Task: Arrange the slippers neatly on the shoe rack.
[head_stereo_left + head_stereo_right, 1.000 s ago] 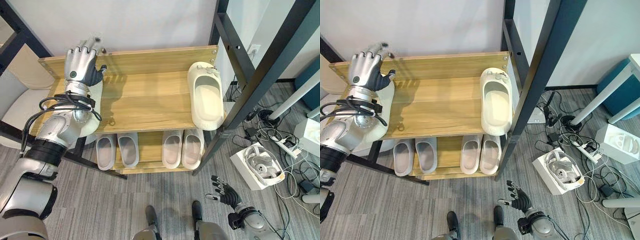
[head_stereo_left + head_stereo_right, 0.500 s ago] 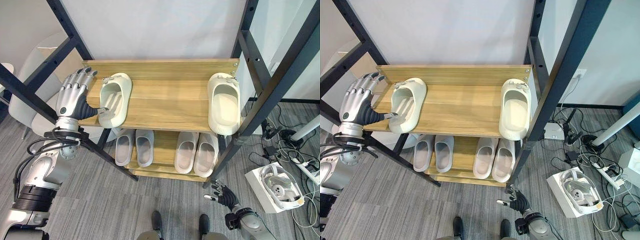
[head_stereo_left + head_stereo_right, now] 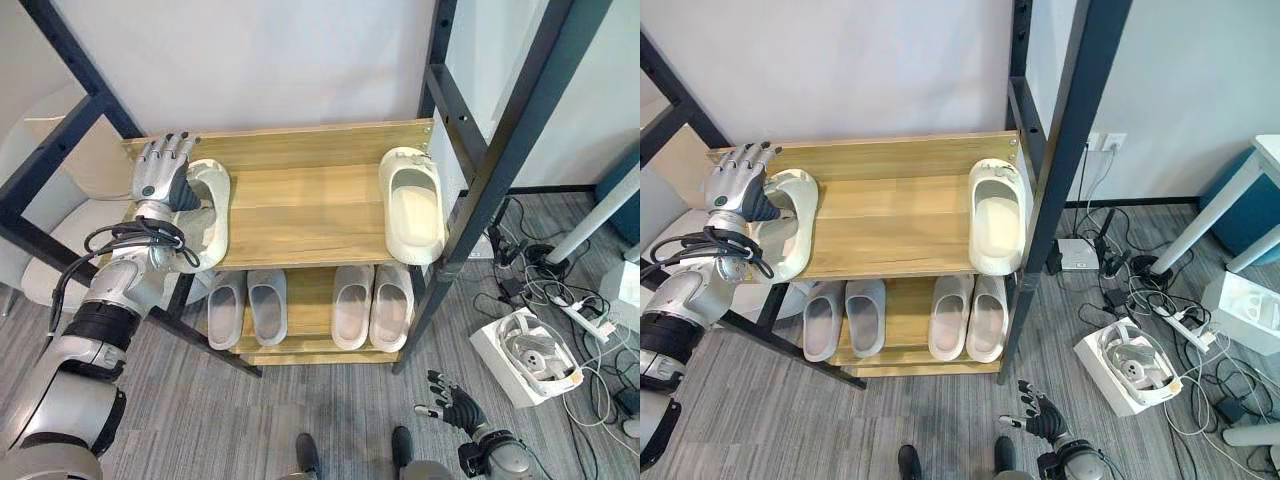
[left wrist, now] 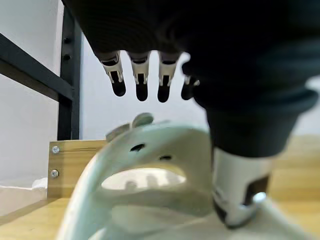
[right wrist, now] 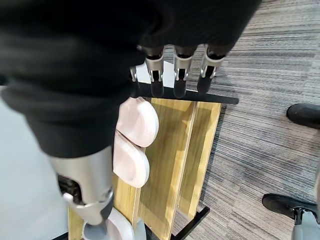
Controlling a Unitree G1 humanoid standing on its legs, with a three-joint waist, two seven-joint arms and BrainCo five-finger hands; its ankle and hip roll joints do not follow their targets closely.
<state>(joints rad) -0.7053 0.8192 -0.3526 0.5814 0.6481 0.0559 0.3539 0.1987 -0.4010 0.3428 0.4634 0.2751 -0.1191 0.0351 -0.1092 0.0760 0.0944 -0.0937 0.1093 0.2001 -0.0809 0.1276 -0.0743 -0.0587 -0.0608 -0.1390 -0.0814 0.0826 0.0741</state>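
Though nothing here can be weighed, these readings come from how the things look now.

Slipper in hand: a cream moulded-foam slipper [image 3: 205, 215] with an open toe-cap and vent holes, lying lengthwise at the left end of the top shelf of the light wooden two-tier shoe rack [image 3: 300, 205], its heel at or just past the front edge.

Handling: it looks light, thick-walled and springy, probably smooth enough to slide on the wood; nothing about it seems fragile. It should keep its shape when pinched.

Where to take hold: the toe-cap arch or the side wall beside the foot opening, where a thumb can go inside and the fingers outside.

Left hand: the left hand [image 3: 163, 172] sits at the back left corner of the top shelf, over the slipper's toe end. Its fingers [image 4: 141, 75] hang fairly straight above the toe-cap, apart from it, while the thumb [image 4: 239, 192] comes down against the slipper's inner side. I judge it loosely open, resting on the slipper rather than gripping it.

Matching slipper: a second cream foam slipper [image 3: 413, 205] lies at the right end of the same shelf, well apart from the first.

Lower shelf: two pairs of pale grey slippers [image 3: 312, 305] stand side by side.

Right hand: the right hand [image 3: 452, 405] hangs low over the grey carpet floor [image 3: 330, 420] before the rack, fingers spread, holding nothing.
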